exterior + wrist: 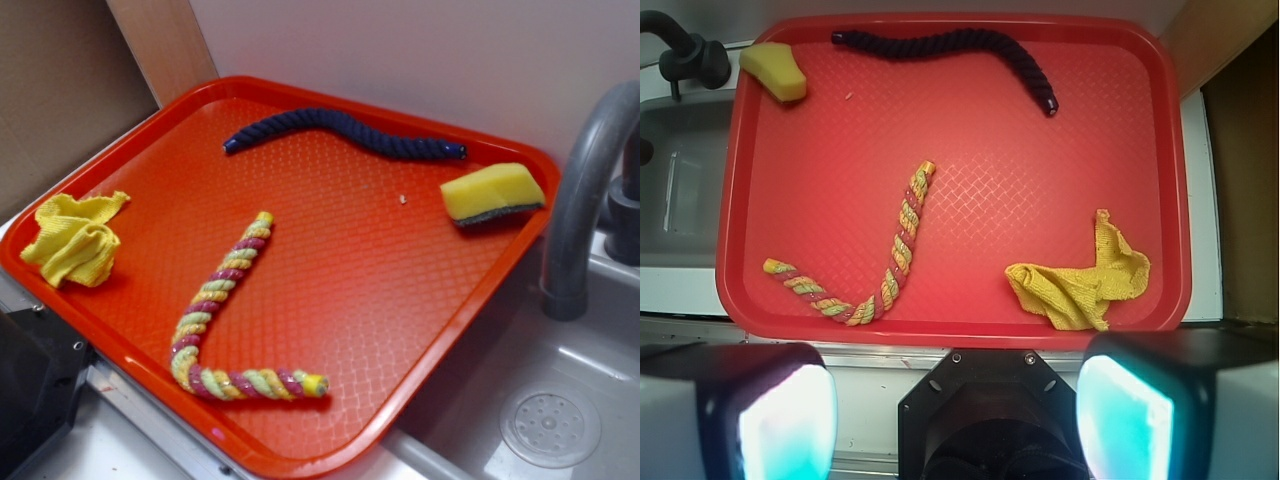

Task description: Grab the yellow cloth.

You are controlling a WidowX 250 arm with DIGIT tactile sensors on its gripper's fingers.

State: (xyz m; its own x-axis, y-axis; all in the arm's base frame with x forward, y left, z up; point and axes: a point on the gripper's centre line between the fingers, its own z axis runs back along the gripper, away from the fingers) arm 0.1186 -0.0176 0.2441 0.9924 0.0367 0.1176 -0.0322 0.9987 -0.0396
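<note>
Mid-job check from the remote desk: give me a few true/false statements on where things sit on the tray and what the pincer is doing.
1. The crumpled bright-yellow fabric cloth lies on the red plastic tray. True.
2. The pincer grips the cloth. False: open, clear of it.
3. The dark blue twisted rope touches the cloth. False: it lies at the far edge.
4. The yellow foam sponge sits in a tray corner near the grey faucet. True.

In the wrist view, the gripper [958, 410] showed two broad fingers [770, 415] with dark casings and pale, cyan-tinged glowing pads. Between them sat a black angular mount bearing two small silver screws near its top edge.
</note>
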